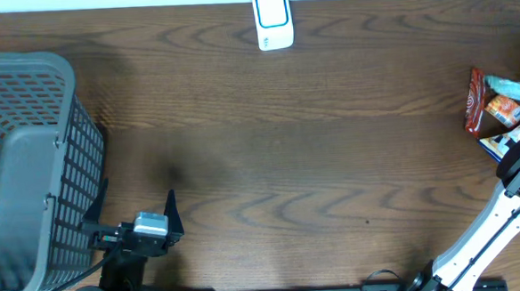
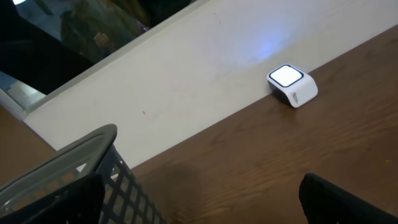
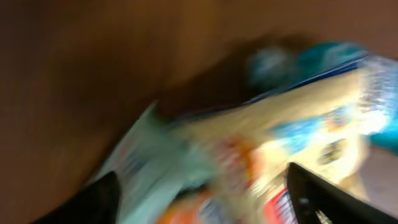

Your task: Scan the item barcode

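Dark wood-grain bench carries everything. A heap of snack packets lies just under and between the right fingers, which stand spread apart and grasp nothing I can make out through the smear. The left fingers are released and empty, with the white scanner well ahead of them. The packets overlap, so a pinch may lift two or slide off the glossy, crinkled film. Wrappers are red, orange, teal and blue-white; no barcode shows.

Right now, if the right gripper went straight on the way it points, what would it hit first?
Most likely the pile of colourful plastic snack packets directly ahead of the right gripper; blur hides which packet.
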`<state>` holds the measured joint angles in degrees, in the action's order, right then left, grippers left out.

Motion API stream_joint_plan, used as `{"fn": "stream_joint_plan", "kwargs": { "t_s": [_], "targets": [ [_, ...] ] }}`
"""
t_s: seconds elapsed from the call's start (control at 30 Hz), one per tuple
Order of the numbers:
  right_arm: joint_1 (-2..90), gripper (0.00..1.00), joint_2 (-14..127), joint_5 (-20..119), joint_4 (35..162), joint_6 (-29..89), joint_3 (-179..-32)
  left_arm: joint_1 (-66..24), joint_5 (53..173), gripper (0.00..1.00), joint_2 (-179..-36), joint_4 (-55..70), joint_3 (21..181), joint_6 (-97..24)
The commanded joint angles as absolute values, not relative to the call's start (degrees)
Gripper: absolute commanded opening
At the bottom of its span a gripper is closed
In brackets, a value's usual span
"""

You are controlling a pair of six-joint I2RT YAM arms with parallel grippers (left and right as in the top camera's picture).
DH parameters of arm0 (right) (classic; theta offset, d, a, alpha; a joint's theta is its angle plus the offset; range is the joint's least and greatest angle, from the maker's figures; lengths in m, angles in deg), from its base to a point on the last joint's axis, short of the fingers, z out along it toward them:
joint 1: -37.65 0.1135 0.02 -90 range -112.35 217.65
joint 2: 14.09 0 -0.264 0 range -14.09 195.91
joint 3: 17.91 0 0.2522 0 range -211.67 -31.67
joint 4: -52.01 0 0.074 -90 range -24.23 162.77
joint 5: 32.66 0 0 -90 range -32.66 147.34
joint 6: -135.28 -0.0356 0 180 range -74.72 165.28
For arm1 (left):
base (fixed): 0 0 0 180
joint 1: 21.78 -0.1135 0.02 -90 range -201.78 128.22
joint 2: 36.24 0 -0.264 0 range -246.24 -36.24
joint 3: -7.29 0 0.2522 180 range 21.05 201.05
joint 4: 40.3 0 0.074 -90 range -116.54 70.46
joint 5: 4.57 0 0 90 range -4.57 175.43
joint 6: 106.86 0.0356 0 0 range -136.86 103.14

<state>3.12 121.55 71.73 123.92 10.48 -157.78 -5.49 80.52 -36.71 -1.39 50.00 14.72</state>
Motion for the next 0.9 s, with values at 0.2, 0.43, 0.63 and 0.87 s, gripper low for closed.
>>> {"fn": "stream_joint_plan", "kwargs": {
  "t_s": [0.2,0.43,0.63,0.87],
  "targets": [
    [5.29,0.92,104.92,29.31,127.81,25.71,-161.10,-5.20,79.80,1.00,-36.40,-1.72,50.31,15.07],
    [14.40,0.96,90.53,27.65,128.18,28.99,-161.08,-5.20,79.78,1.00,-36.40,-2.46,50.31,15.33],
    [28.72,0.99,80.70,34.64,128.20,32.75,-161.08,-5.20,79.75,1.00,-37.58,-9.17,48.80,23.70],
    [40.00,0.99,78.21,43.34,129.88,32.70,-161.06,-5.20,79.82,1.00,-47.57,-27.47,44.67,17.38]
  ]
}}
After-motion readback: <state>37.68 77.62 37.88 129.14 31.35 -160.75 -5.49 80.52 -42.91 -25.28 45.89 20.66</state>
